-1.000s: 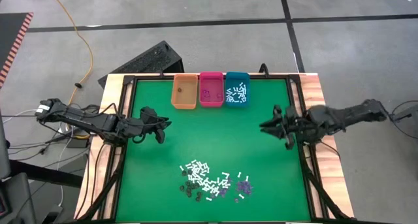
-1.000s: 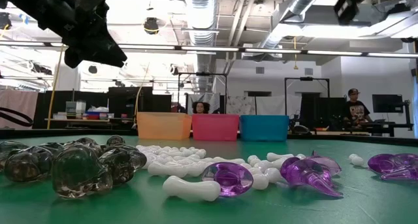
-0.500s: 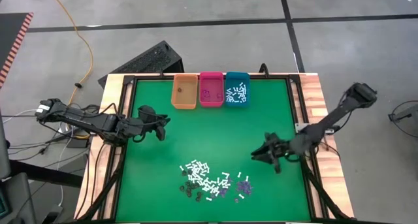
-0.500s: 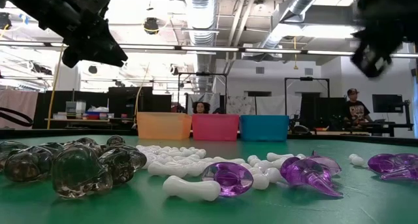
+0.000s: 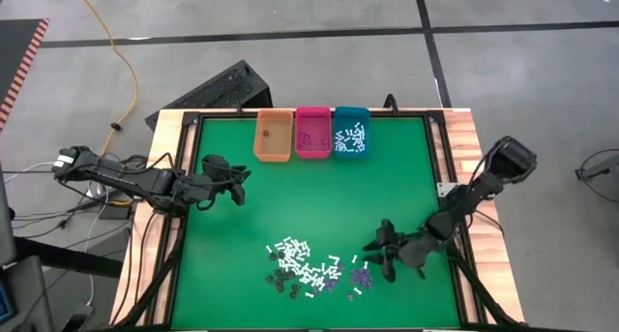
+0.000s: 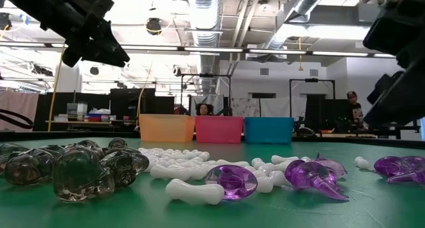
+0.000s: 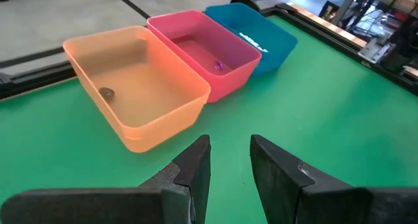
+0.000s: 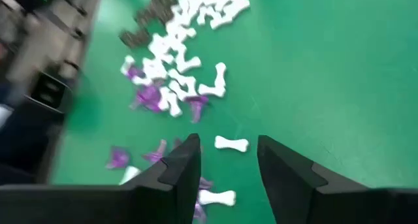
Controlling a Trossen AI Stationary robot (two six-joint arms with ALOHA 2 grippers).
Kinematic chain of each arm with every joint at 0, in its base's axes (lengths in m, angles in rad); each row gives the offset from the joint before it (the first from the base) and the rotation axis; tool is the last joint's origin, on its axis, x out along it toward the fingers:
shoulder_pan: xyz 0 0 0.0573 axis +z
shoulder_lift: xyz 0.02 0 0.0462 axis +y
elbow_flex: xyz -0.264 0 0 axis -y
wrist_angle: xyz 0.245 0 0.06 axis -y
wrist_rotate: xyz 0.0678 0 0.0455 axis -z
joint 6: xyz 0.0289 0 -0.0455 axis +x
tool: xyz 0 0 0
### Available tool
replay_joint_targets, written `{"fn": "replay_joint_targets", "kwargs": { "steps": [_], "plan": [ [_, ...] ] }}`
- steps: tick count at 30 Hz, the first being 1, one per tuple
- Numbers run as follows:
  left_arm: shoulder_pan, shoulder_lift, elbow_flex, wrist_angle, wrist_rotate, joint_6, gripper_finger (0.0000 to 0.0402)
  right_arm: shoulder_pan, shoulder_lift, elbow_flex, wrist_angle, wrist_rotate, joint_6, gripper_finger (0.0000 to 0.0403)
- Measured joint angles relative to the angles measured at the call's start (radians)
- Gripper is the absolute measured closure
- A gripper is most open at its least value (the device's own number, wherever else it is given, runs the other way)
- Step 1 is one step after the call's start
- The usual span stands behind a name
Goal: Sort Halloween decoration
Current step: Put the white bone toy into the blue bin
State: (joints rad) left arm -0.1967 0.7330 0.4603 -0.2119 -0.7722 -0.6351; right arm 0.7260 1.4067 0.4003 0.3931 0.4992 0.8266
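There were no words, numbers, labels or signs that could be read anywhere in these pictures.

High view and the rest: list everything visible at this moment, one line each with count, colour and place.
Table: one, green mat in a wooden frame.
Orange bin: one, far edge, leftmost; one dark piece inside.
Pink bin: one, middle; a few purple pieces inside.
Teal bin: one, rightmost; many white pieces inside.
Halloween decoration: dozens of white bones, purple bits and dark bits, loose at the near edge.
Yellow cable: one, on the floor beyond the table's left.
People: two, in the room behind, largely hidden.
Left gripper: dark, open, empty, above the mat's left side.
Right gripper: dark, open, beside the purple bits.
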Motion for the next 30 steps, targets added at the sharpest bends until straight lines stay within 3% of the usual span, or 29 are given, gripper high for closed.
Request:
{"fn": "replay_joint_targets", "kwargs": {
  "steps": [10, 19, 30],
  "plan": [
    [0.0, 0.0, 0.0, -0.003, -0.004, 0.01, 0.0303, -0.045, 0.221, 0.121, 0.002, -0.001, -0.205, 0.0206],
    [0.0, 0.0, 0.0, -0.008, -0.003, 0.004, 0.0303, -0.074, 0.28, 0.152, -0.018, -0.071, -0.224, 0.0209],
    [0.0, 0.0, 0.0, -0.008, -0.003, 0.003, 0.0303, -0.08, 0.28, 0.152, -0.117, -0.069, -0.225, 0.0276]
  ]
}}
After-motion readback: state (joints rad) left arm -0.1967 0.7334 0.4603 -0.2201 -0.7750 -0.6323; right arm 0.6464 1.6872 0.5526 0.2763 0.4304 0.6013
